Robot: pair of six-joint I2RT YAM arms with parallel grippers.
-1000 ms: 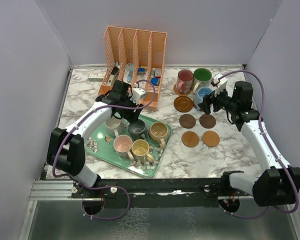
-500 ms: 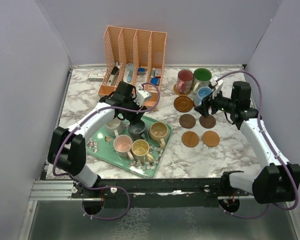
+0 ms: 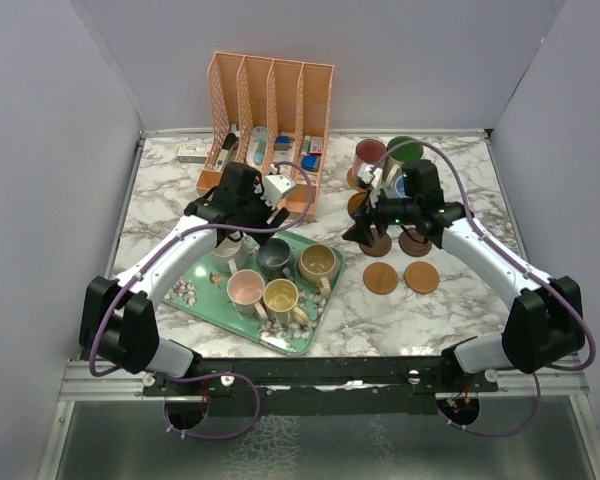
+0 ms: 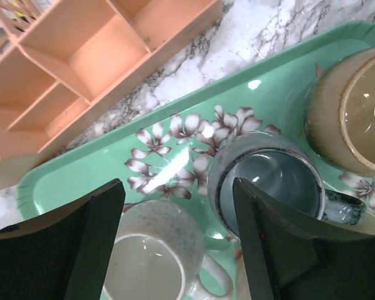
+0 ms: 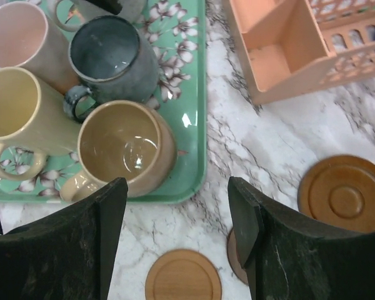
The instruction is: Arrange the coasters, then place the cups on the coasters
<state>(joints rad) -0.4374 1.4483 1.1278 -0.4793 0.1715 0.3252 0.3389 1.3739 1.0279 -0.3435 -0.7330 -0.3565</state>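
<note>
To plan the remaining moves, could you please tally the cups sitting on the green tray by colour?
Cream cup: 1
Grey-blue cup: 1
Tan cup: 1
Pink cup: 1
Yellow cup: 1
Total on the green tray: 5

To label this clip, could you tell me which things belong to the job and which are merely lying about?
Job: coasters; five cups waiting together; maroon cup and green cup at the back.
Lying about: green floral tray; orange file rack.
</note>
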